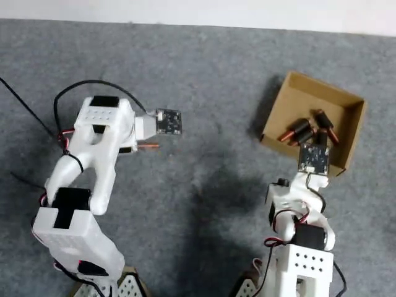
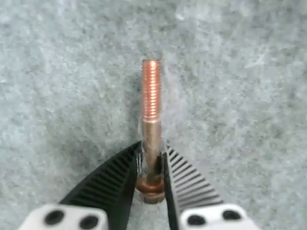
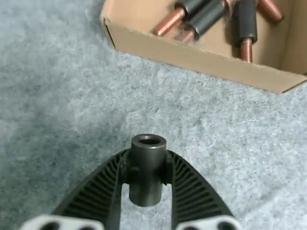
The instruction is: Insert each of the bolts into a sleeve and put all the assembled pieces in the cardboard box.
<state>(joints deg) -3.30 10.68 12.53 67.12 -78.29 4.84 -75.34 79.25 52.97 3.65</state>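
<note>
Left gripper [image 2: 152, 148] was clamped on the bolt [image 2: 151, 96] near its head, so I had the threads free, pointing right for insertion. My right gripper [image 3: 147, 155] pinched the sleeve [image 3: 146, 184] mid-body, bore end clear, just near of the box [image 3: 192, 55] where assembled pieces [image 3: 206, 17] already lay, well apart from the bolt.

High camera overhead; wrist cameras close to floor; right shares box [image 1: 303, 102].
</note>
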